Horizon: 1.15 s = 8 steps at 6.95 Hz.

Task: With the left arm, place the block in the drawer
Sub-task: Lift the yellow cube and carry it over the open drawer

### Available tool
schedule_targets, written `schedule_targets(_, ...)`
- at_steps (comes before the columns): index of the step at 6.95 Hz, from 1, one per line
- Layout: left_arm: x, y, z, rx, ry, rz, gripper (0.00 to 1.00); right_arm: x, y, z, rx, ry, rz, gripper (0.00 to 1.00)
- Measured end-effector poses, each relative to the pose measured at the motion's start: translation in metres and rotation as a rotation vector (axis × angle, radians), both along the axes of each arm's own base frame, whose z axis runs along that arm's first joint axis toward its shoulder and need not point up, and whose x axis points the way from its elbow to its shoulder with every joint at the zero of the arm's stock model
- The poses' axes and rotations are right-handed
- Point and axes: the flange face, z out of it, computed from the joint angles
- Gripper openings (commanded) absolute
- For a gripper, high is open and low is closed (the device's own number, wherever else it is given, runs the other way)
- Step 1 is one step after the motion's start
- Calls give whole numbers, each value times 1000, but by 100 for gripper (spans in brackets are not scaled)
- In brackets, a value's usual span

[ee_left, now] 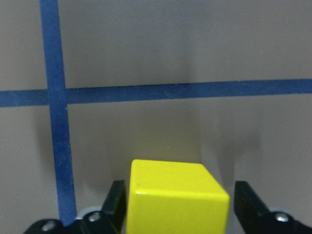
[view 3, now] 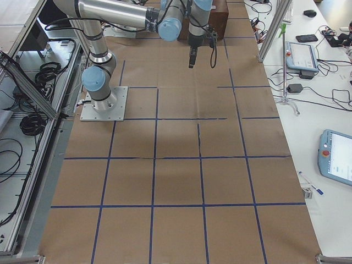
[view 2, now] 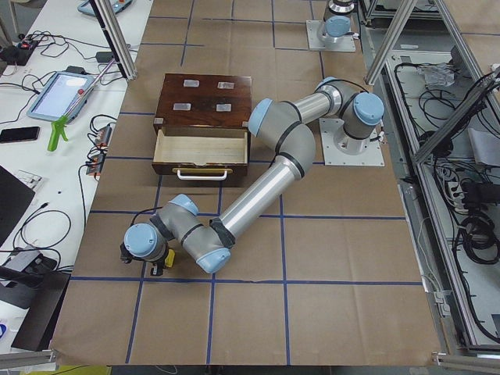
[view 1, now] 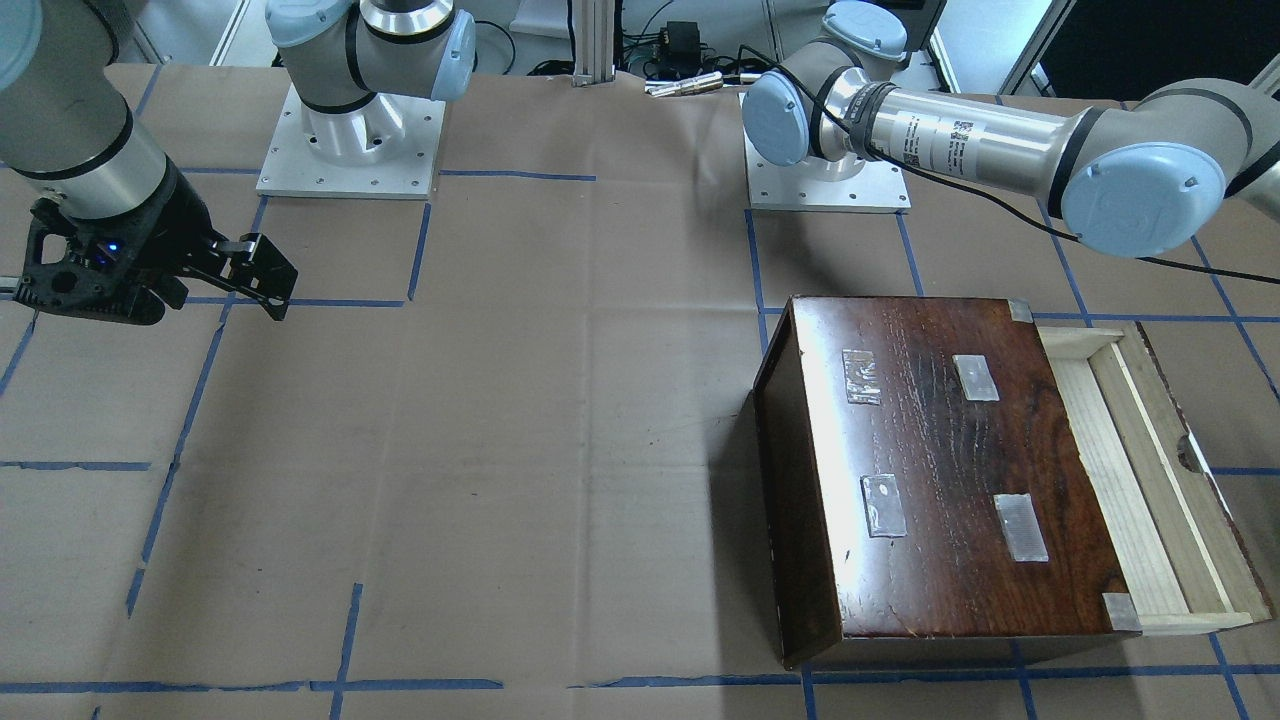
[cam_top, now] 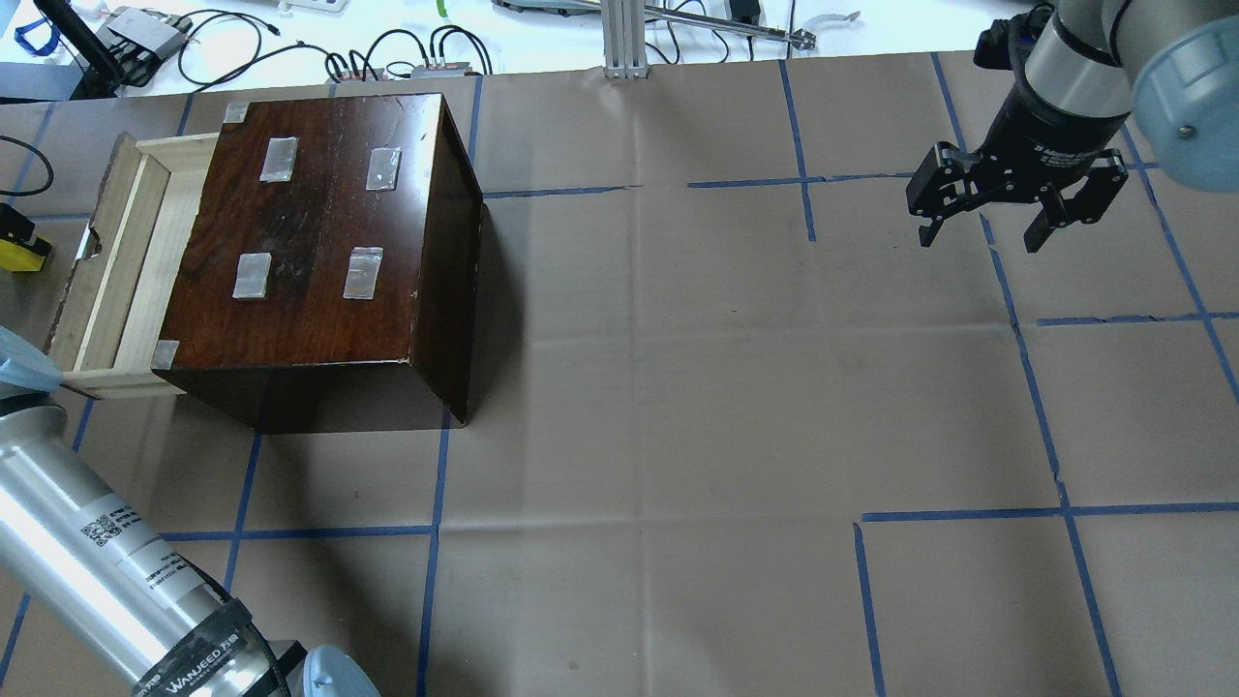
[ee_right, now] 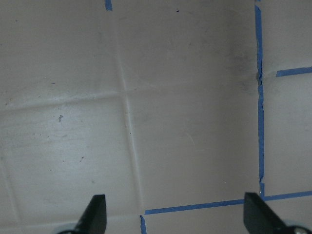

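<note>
Yellow, and the only one of its kind, the block (ee_left: 170,195) sits between the two fingers (ee_left: 114,200) of the left gripper (ee_left: 180,190). It is low over the brown paper (ee_left: 146,48), near a crossing of two blue tape lines (ee_left: 56,92). One finger meets the block's side. On the other side a thin strip of paper seems to show between finger and block, so I cannot tell whether the jaws press on it. In the overhead view the block (cam_top: 21,254) shows at the left edge of the scene, outside the drawer and to the left of its dark front.

One drawer (cam_top: 145,261) stands pulled out of the left side of the one dark-brown box (cam_top: 319,213), its pale wood floor and half-round notch (cam_top: 92,247) showing. Four pale tape patches (cam_top: 279,158) lie on the box's top in two rows of two. Two grey pieces (cam_top: 165,353) sit at the corners on the drawer side.

Of the two arms, the left arm (view 2: 258,187) reaches past the drawer's front and bends down to the table, with one black cable (view 1: 1000,200) trailing along it. The right gripper (cam_top: 984,240) hangs over the far right of the table, well apart from the box. Its jaws are spread wide, with only paper seen between them.
</note>
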Motion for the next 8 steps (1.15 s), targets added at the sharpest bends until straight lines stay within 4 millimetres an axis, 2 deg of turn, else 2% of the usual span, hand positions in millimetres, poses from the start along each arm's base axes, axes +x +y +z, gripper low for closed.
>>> schedule_targets(2,0,1,19,-12,-13,1,34,0,0,1,-1,0,0,100)
schedule_targets(3,-3,4,46,-18,-19,1,31,0,0,1,-1,0,0,100)
schedule_targets(5,-20,20,124,-18,-17,3,30,0,0,0,-1,0,0,100)
schedule_targets(7,-47,44,164,9,13,13,30,0,0,0,-1,0,-1,100)
schedule_targets(8,-70,63,184,21,26,29,30,0,0,0,-1,0,0,100)
